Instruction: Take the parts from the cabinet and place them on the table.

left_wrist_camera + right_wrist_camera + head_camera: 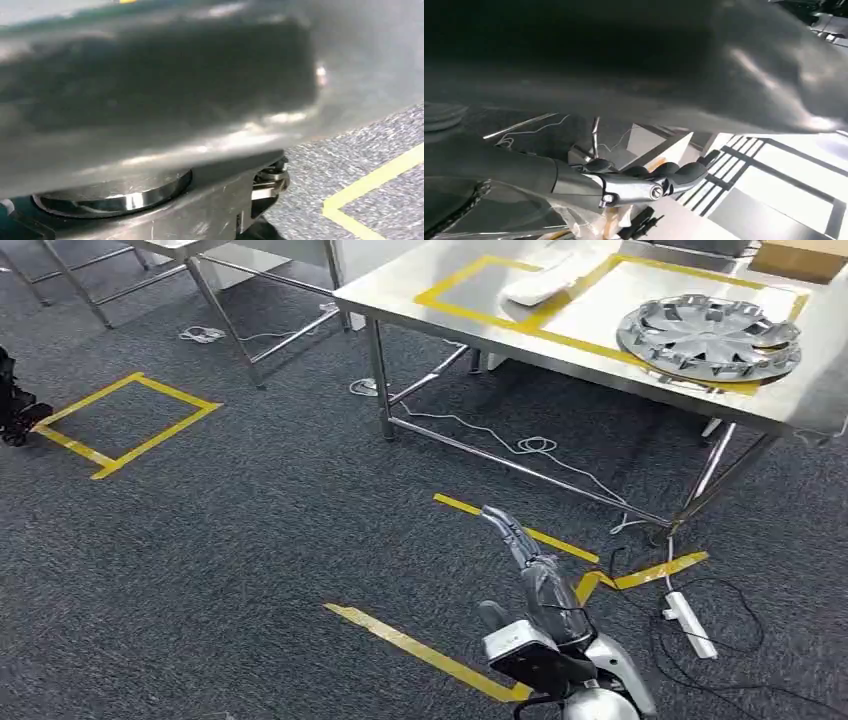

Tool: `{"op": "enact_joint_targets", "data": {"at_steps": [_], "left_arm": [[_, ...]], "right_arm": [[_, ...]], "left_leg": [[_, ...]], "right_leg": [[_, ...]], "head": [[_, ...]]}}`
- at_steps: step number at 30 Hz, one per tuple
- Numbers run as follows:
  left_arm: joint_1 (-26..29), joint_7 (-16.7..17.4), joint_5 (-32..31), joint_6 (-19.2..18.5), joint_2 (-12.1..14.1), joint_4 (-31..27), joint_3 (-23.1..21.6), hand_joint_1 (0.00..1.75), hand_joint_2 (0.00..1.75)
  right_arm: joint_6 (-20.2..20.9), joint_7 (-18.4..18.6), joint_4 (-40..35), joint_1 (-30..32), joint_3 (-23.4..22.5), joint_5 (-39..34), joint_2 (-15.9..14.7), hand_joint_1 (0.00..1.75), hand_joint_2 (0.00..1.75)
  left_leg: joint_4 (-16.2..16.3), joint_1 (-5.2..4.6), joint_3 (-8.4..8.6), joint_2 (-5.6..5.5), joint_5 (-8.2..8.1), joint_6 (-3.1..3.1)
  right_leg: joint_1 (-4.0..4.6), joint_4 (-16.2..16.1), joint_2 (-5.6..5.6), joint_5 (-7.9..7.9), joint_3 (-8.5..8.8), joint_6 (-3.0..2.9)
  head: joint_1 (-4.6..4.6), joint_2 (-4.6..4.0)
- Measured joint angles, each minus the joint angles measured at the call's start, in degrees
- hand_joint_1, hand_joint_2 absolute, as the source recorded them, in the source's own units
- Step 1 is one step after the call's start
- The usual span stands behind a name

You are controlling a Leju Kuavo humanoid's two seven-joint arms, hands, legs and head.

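The silver hubcaps (710, 337) lie stacked on the steel table (440, 300), inside its yellow tape outline (a white part (540, 283) rests nearby). The right hand (525, 560) hangs over the carpet, fingers extended, holding nothing; the left hand's state is indiscernible.

Silver hubcaps (710, 335), yellow tape (125, 425), dark grey carpet (250, 540)
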Motion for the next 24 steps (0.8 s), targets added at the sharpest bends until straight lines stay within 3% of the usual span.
{"op": "enact_joint_targets", "data": {"at_steps": [1,4,5,6,7,9,10,11,12,14,15,16,20,22,24], "left_arm": [[-0.12,-0.07,0.0,0.0,0.02,0.0,0.0,0.0,0.0],[0.05,-0.17,-0.02,-0.04,0.04,0.0,0.04,0.0,0.0],[0.0,-0.2,-0.02,-0.04,0.18,-0.02,0.07,0.0,0.0],[0.0,-0.22,-0.02,-0.06,0.15,-0.02,0.07,0.0,0.0],[-0.12,-0.24,-0.02,-0.07,0.15,-0.02,0.07,0.0,0.0],[-0.22,-0.22,-0.02,-0.07,0.17,-0.02,0.07,0.0,0.0],[-0.15,-0.24,-0.02,-0.07,0.17,-0.02,0.07,0.0,0.0],[-0.06,-0.22,-0.02,-0.07,0.17,-0.02,0.07,0.0,0.0],[-0.01,-0.22,-0.04,-0.07,0.17,-0.02,0.07,0.0,0.0],[-0.04,-0.11,-0.09,-0.02,0.17,-0.02,0.07,0.0,0.0],[-0.06,-0.11,-0.13,0.02,0.17,-0.02,0.07,0.0,0.0],[-0.25,-0.02,-0.18,0.07,0.11,-0.02,0.07,0.0,0.0],[-0.12,0.13,-0.46,0.2,-0.24,-0.02,0.07,0.0,0.0],[-0.22,0.22,-0.63,0.26,-0.52,-0.02,0.09,0.0,0.0],[-0.3,0.2,-0.57,0.31,-0.72,-0.02,0.11,0.0,0.0]], "right_arm": [[-0.07,-0.04,-0.02,0.0,0.0,0.0,0.0,0.0,0.0],[-0.37,-0.02,-0.04,0.01,0.0,0.0,0.0,0.0,0.0],[-0.42,-0.02,-0.04,-0.05,0.02,0.0,0.02,0.0,0.0],[-0.44,-0.02,-0.04,-0.08,0.04,0.0,0.0,0.0,0.0],[-0.48,-0.02,-0.07,-0.1,0.07,-0.04,0.02,0.0,0.0],[-0.48,0.0,-0.07,0.02,0.09,-0.04,0.0,0.0,0.0],[-0.48,-0.02,-0.07,0.03,0.11,-0.04,0.02,0.0,0.0],[-0.48,-0.02,-0.07,0.04,0.11,-0.04,0.02,0.0,0.0],[-0.48,-0.02,-0.07,0.03,0.09,-0.04,0.02,0.0,0.0],[-0.48,0.02,-0.13,0.04,0.09,-0.11,0.0,0.0,0.0],[-0.48,0.11,-0.31,0.04,0.09,-0.13,0.0,0.0,0.0],[-0.48,0.15,-0.44,0.05,0.02,-0.2,0.0,0.0,0.0],[-0.39,0.37,-0.7,0.19,-0.13,-0.44,0.0,0.0,0.0],[-0.29,0.44,-1.44,0.43,-0.28,-0.63,0.0,0.0,0.0],[0.02,0.48,-1.62,0.91,-0.33,-0.63,-0.02,0.0,0.0]], "left_leg": [[0.68,-0.33,-0.46,-0.29,-0.17,-0.28],[0.47,-0.07,-0.78,-0.63,0.3,-1.02],[0.73,-0.19,-0.77,-0.82,-0.04,-1.22],[1.87,-0.22,-1.18,0.02,-1.07,-1.65],[5.17,-0.04,-2.63,0.6,-3.09,-2.09],[14.7,0.44,-7.13,1.11,-7.27,-2.7],[17.91,0.58,-8.66,1.16,-8.16,-2.89],[18.5,0.71,-9.0,1.18,-7.66,-2.97],[16.76,0.85,-8.21,1.22,-6.0,-2.98],[6.94,0.94,-3.39,1.72,-0.62,-2.7],[2.28,0.85,-1.13,2.83,0.88,-2.38],[1.11,0.32,-0.54,3.09,0.05,-2.19],[0.24,0.29,-0.67,2.27,0.09,-1.02],[-0.17,0.54,-0.42,2.05,0.33,-0.28],[-0.16,0.39,-0.46,1.67,0.26,0.08]], "right_leg": [[-0.01,-1.28,0.28,-0.34,1.02,-0.22],[0.31,-0.82,0.0,-0.11,0.61,-1.09],[-0.28,-1.34,-0.4,0.18,0.87,-1.56],[-0.29,-1.5,-0.7,0.2,1.11,-1.75],[-0.31,-1.51,-1.09,0.11,1.21,-2.25],[-0.24,-1.49,-1.86,0.0,1.2,-2.41],[-0.24,-1.49,-2.18,-0.04,1.2,-2.45],[-0.24,-1.48,-2.42,-0.06,1.24,-2.43],[-0.24,-1.48,-2.62,-0.12,1.31,-2.42],[-0.25,-1.49,-2.97,-0.32,1.68,-2.14],[-0.24,-1.52,-3.11,-0.45,1.8,-1.92],[0.24,-1.28,-3.24,-0.66,1.67,-1.57],[0.09,-1.71,-4.14,-0.64,1.86,-0.27],[-0.02,1.66,-2.41,-3.29,-0.02,-0.05],[0.06,10.89,-1.69,-7.54,-4.46,0.03]], "head": [[-0.04,0.0],[-0.07,0.0],[-0.09,0.0],[-0.3,0.0],[-0.83,0.0],[-0.74,0.0],[-0.79,0.0],[-0.81,0.0],[-0.81,0.0],[-0.81,0.0],[-0.83,0.0],[-0.85,0.0],[-0.72,0.0],[-0.57,0.0],[-0.55,0.0]]}}
